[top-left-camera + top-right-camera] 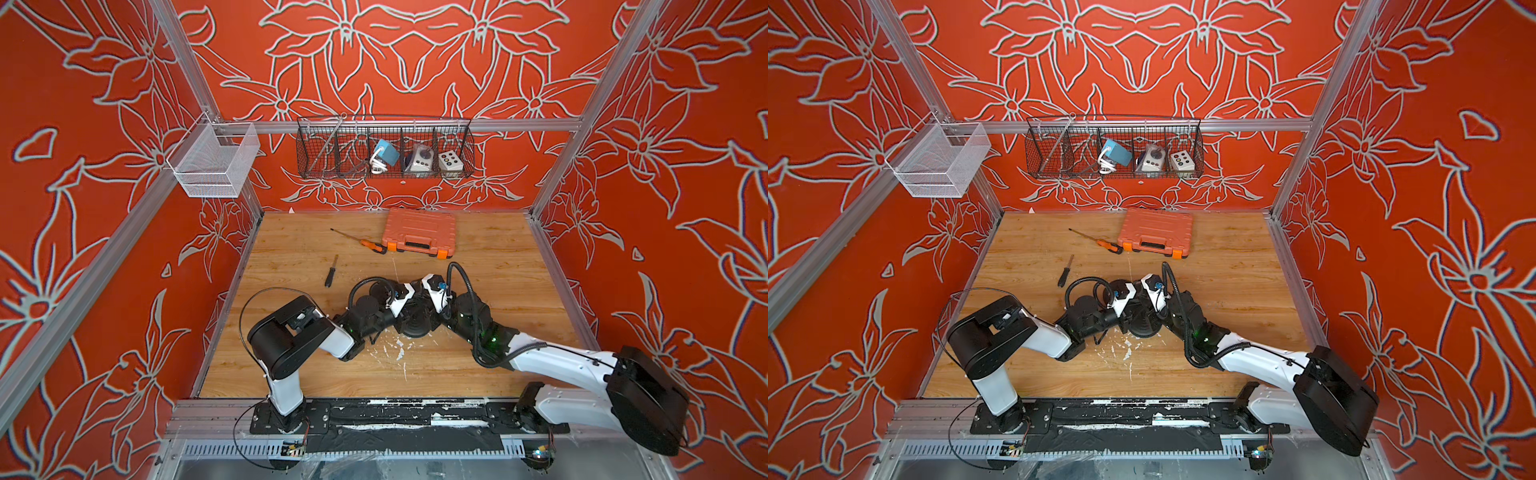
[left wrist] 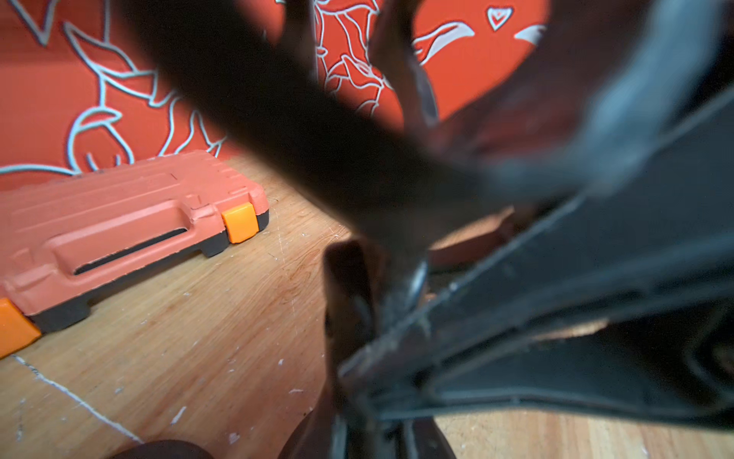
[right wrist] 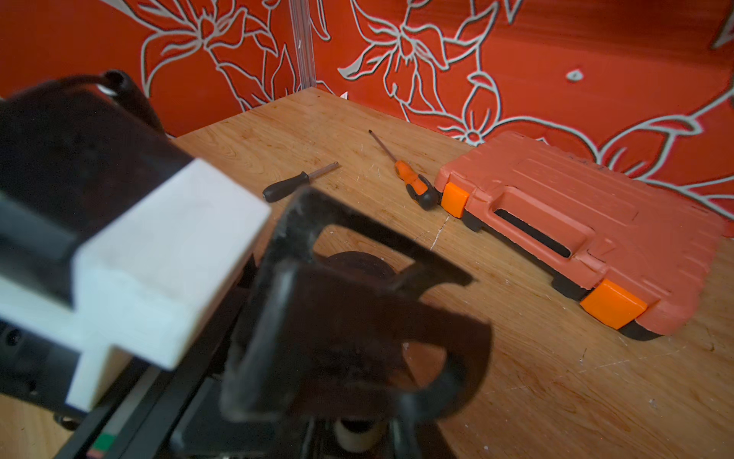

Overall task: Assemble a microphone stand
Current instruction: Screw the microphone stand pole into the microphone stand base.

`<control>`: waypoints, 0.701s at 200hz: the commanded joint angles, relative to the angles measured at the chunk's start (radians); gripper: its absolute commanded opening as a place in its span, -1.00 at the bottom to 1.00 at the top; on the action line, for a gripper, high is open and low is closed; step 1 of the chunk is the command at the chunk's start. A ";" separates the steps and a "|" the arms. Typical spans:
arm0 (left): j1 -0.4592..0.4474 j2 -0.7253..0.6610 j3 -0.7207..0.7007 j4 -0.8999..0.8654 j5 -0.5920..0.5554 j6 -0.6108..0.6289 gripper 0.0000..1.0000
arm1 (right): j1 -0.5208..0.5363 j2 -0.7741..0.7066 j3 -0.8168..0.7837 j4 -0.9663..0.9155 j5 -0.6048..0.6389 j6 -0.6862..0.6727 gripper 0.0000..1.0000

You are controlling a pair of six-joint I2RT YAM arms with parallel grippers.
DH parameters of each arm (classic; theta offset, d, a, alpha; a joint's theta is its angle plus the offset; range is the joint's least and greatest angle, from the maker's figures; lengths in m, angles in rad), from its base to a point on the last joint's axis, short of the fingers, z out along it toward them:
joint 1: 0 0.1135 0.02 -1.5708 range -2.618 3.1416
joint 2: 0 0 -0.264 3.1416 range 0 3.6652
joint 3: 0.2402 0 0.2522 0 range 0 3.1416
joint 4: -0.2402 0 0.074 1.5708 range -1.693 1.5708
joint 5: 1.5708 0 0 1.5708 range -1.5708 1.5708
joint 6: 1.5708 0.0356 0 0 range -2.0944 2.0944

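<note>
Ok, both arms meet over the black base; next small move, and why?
Likely close the right gripper again above the round black base: both grippers crowd over it, the left gripper is shut, and anything it grips is hidden.

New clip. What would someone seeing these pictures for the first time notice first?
The left arm and right arm meet in the middle of the wooden table, bent over a round black base. Behind them a closed orange case lies by the back wall, with an orange-handled screwdriver beside its corner and a black-handled screwdriver lying apart, nearer the arms. Red flowered walls surround everything.
</note>
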 commanded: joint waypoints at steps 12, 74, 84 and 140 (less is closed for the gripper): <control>-0.013 0.009 -0.015 -0.032 -0.022 0.026 -0.87 | -0.063 -0.005 -0.002 -0.166 -0.262 -0.109 0.18; -0.024 0.004 -0.058 -0.037 -0.044 0.045 -0.92 | -0.318 0.011 0.070 -0.225 -0.831 -0.268 0.34; -0.024 0.003 -0.063 -0.034 -0.040 0.045 -0.92 | -0.340 0.025 0.078 -0.215 -0.891 -0.291 0.32; -0.027 0.011 -0.060 -0.034 -0.016 0.039 -0.92 | -0.411 0.138 0.167 -0.177 -1.052 -0.384 0.23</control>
